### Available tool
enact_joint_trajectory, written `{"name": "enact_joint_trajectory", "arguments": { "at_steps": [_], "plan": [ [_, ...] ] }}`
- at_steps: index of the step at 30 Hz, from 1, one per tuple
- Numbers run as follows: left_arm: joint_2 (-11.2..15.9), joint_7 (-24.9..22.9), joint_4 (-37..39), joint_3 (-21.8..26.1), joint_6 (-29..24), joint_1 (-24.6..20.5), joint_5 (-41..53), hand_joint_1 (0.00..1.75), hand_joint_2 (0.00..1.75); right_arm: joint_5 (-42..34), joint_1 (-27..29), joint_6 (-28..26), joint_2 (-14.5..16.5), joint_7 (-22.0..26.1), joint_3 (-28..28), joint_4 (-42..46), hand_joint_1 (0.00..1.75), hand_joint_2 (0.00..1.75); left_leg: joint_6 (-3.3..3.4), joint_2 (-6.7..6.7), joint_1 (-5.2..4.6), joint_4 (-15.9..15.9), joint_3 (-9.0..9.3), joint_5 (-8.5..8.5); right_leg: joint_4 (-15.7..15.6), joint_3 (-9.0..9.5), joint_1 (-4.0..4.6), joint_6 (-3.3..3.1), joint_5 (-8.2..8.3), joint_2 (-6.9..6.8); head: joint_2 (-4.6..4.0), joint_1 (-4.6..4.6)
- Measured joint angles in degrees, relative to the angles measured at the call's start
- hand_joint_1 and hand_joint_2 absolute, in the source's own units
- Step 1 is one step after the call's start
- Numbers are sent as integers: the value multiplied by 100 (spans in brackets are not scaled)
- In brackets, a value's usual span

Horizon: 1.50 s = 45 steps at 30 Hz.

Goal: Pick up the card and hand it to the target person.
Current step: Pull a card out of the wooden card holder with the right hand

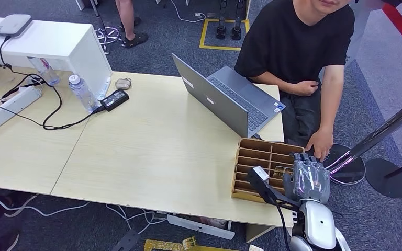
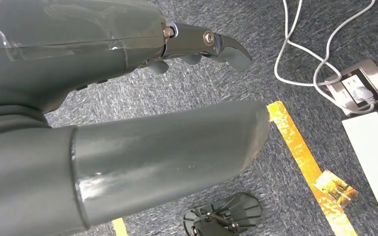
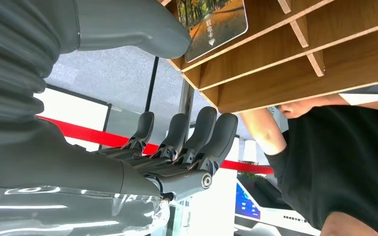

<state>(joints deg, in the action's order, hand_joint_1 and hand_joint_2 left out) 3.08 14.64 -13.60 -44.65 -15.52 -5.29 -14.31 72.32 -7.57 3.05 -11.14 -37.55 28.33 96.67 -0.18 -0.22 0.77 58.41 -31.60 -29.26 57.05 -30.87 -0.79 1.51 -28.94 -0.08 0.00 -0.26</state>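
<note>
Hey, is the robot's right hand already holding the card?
No: in the right wrist view the card lies in the wooden organizer, and the right hand beside it holds nothing, fingers apart.

A card (image 3: 211, 22) with an autumn tree-lined road picture sits in a wooden slotted organizer (image 3: 295, 59) — printed on it are small white Chinese characters, the last reading "卡", above a small white mark. The rest of the characters are too small to read surely — no other text is legible.
</note>
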Motion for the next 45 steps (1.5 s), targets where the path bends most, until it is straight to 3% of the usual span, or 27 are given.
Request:
{"name": "enact_joint_trajectory", "arguments": {
  "at_steps": [23, 25, 30, 45],
  "plan": [
    [0, 27, 0, 0, 2, -1, 19, 0, 0, -140, 27, 90, -7, 104, 4, -402, 91, 175, 0, 0, 0, -1, -2, 0, 0, 0, 0, 0, 0, -1, 0, 0],
    [0, 30, 0, 0, 2, 0, 19, 0, 0, -146, 26, 89, -6, 105, 5, -433, 96, 175, 0, 0, 0, -1, -2, 0, 0, 0, 0, 0, 0, -1, 0, 0],
    [0, 37, 0, 0, 2, -1, 21, 0, 0, -158, 10, 47, -5, 116, 7, -514, 134, 175, 0, 0, 0, -1, -2, 0, 0, 0, 0, 0, 0, -1, 0, 0],
    [0, 35, 0, 0, 14, 0, 33, 0, 0, -83, -14, -129, -5, 122, 5, -605, 141, 175, 0, 0, 0, -1, -1, 0, 0, 0, 0, 0, 0, -1, 0, 1]
  ]
}}
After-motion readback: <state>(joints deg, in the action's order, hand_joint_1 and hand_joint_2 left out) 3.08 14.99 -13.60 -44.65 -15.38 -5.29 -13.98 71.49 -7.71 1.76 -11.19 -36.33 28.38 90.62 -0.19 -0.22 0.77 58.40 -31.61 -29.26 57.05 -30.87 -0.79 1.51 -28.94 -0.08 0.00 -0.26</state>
